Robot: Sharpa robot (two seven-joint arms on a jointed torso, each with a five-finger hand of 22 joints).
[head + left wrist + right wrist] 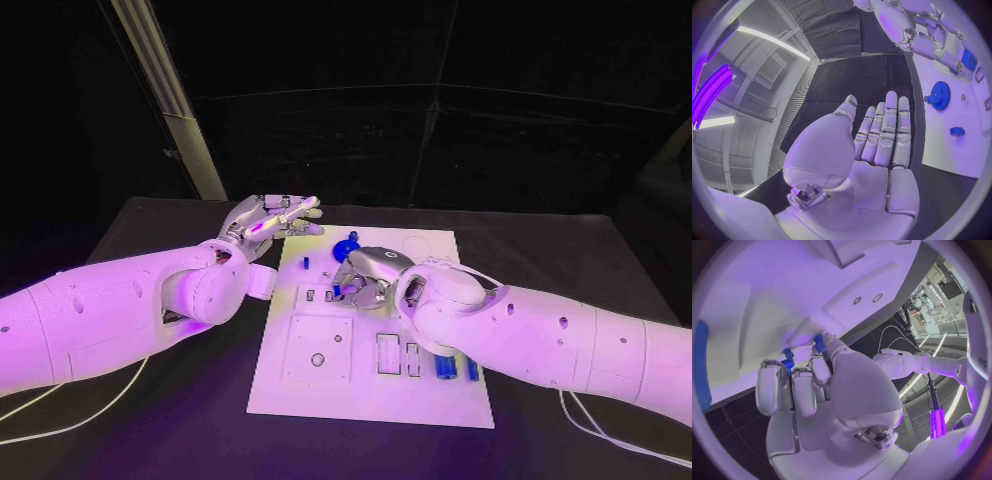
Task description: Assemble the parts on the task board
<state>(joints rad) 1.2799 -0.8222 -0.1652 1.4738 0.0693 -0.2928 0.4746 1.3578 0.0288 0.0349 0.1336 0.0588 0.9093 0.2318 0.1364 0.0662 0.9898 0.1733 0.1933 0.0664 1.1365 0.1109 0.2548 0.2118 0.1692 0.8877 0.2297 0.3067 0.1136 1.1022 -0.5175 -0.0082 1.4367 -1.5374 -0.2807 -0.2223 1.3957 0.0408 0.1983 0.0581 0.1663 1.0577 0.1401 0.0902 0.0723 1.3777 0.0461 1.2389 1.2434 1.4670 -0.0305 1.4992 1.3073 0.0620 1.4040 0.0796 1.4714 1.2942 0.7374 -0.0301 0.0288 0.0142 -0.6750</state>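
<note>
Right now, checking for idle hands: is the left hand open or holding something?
Open: the left hand shows a bare palm, fingers straight, nothing in it.

The task board (317,385) is a white plate sitting on a black table (173,440), and the parts on it are all blue: a bright blue gear (941,95), a small blue piece (957,131) near it, and a couple of blue cylinders (446,367) by the board's near edge. Both arms are white, and the left hand (879,145) and right hand (817,390) are silver. No patterns apart from the dark outlines of rectangles and circles on the board, otherwise just solid colours.
</note>
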